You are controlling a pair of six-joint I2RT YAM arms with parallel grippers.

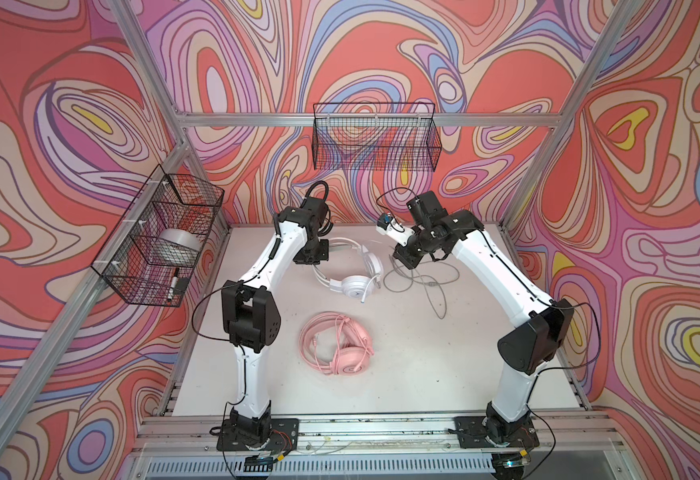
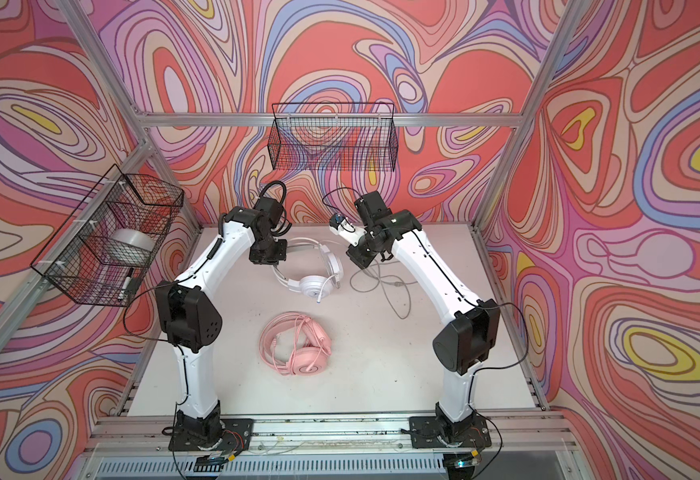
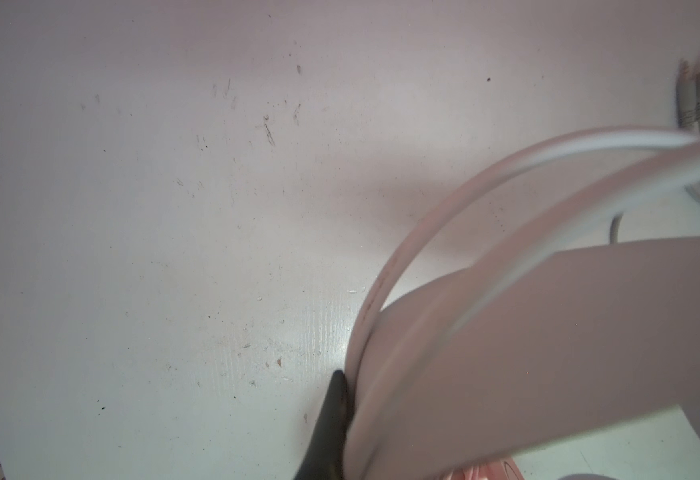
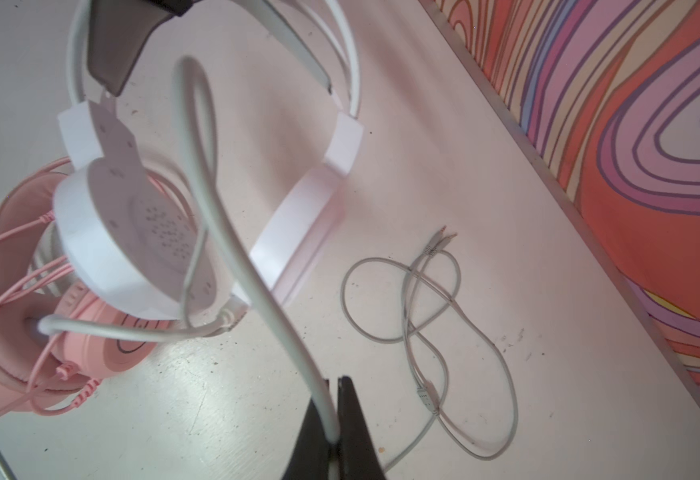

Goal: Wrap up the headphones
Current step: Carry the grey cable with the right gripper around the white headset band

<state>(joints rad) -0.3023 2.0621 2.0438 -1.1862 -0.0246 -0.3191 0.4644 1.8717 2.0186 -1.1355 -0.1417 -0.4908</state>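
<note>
The white headphones are held up over the back middle of the table in both top views. My left gripper is shut on their headband; only one black finger shows beside the band. My right gripper is shut on their grey cable, which rises in a loop from the earcup. The cable's remaining length lies loose on the table, plugs at its end. The pink headphones lie nearer the front, pink cable coiled around them.
A wire basket on the left wall holds a tape roll and a marker. Another wire basket hangs on the back wall. An aluminium frame rail runs along the table edge beside the loose cable.
</note>
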